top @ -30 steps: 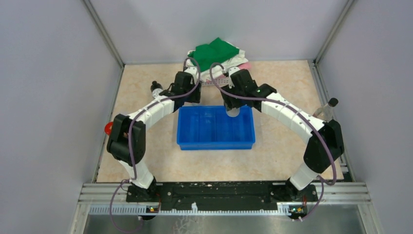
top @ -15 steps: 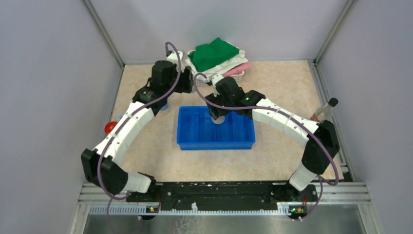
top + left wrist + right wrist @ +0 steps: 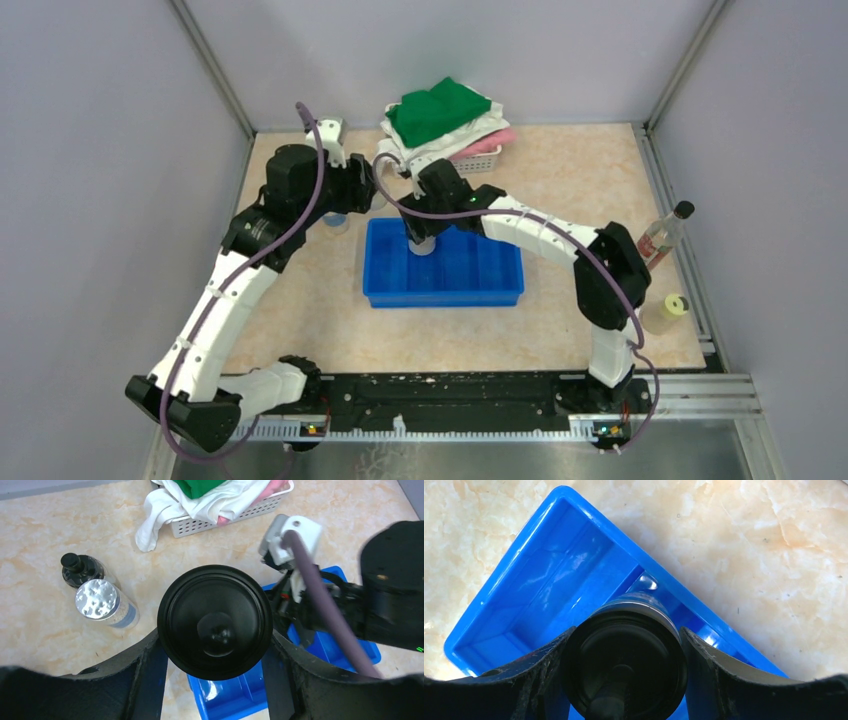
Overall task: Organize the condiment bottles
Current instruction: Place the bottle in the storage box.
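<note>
My left gripper (image 3: pixel 368 195) is shut on a black-capped jar (image 3: pixel 215 622) and holds it above the far left corner of the blue tray (image 3: pixel 500 290). My right gripper (image 3: pixel 424 238) is shut on another black-capped jar (image 3: pixel 624 665) and holds it low in the tray's second compartment from the left (image 3: pixel 524 565). A silver-capped jar (image 3: pixel 102 602) and a dark black-capped bottle (image 3: pixel 80 569) stand on the table left of the tray. A tall bottle (image 3: pixel 665 232) and a cream-capped jar (image 3: pixel 668 310) stand at the right edge.
A white basket of cloths (image 3: pixel 470 155) stands behind the tray, close to both wrists; it also shows in the left wrist view (image 3: pixel 225 515). The right arm's wrist (image 3: pixel 390 605) is just beside my left gripper. Metal rails border the table.
The left arm has swung left and stretched out, keeping its jar near the tray's far left corner. The right gripper has moved left along the tray with its jar. The cream-capped jar came into view.
</note>
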Controlling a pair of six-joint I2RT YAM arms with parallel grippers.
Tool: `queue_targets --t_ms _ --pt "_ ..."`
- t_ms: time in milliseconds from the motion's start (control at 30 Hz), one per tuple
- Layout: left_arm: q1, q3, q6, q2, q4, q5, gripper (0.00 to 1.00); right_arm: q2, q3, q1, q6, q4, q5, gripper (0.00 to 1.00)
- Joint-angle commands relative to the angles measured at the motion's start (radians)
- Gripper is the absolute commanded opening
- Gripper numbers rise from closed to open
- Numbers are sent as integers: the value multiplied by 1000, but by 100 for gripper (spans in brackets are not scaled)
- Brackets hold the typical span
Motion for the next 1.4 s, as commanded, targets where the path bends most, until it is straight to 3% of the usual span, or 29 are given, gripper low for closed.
queue_targets --t_ms 0,500,700,1000,1167,1367 --pt "-2 -15 -24 -55 27 17 36 35 65 9 -15 111 -16 0" --pt "-2 -54 -29 -73 31 36 36 86 50 8 -38 154 50 0" --pt "-2 -55 -27 -59 44 59 36 -21 57 8 -41 127 73 0" --pt "-13 -1 -27 30 105 141 35 -146 157 9 -90 -70 167 0" --pt "-32 8 24 98 152 147 35 -234 77 -7 -67 -63 227 0" --pt "-43 -64 35 147 250 168 35 -334 -97 -87 -8 1 175 0"
